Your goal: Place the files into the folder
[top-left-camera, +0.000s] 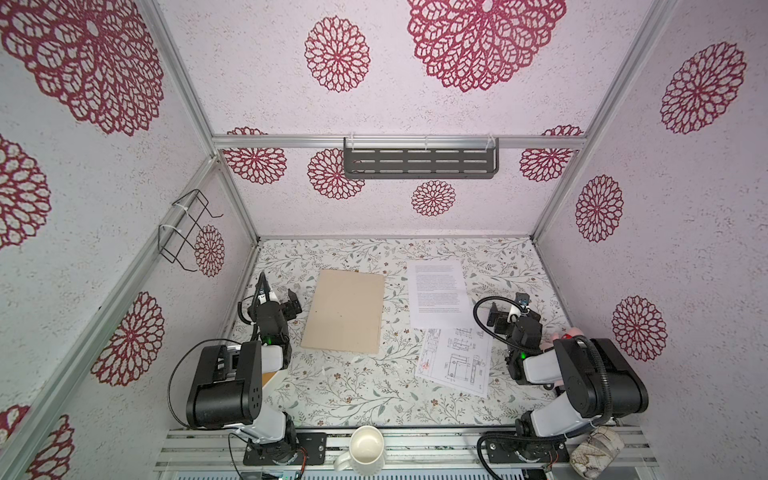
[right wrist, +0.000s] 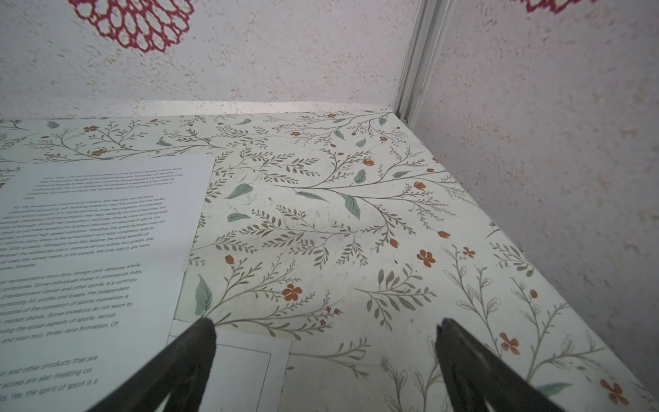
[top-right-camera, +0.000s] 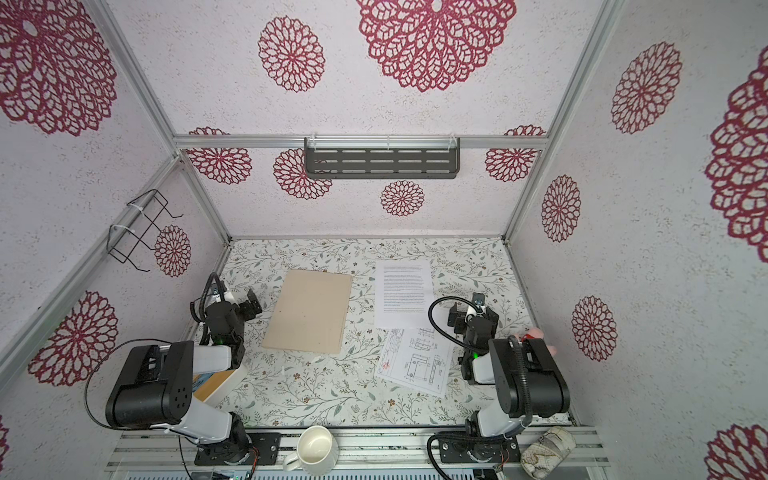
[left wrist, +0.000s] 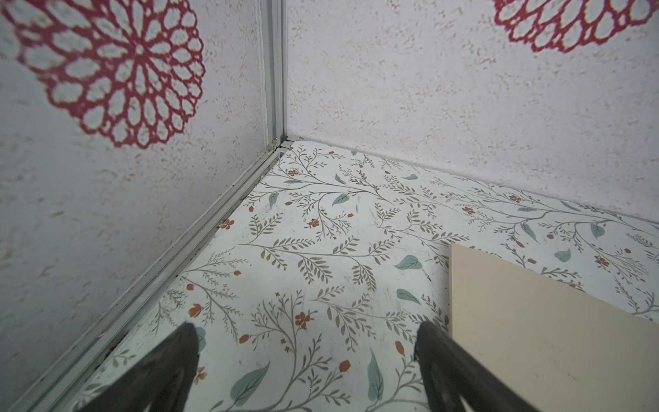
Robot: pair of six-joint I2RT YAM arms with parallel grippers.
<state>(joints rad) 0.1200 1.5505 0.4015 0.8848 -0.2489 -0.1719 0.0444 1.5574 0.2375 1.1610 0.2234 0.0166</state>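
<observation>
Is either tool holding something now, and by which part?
Nothing is held: the left tool and the right tool are both open and empty.

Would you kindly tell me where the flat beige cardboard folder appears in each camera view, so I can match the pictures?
In a top view: the flat beige cardboard folder lies on the table, left of centre.
In a top view: again left of centre.
Left wrist view: one corner shows, beside a finger of the open left gripper.
Right wrist view: not in it.
Shared landmark: the floral-patterned table top, seen in all four views.
</observation>
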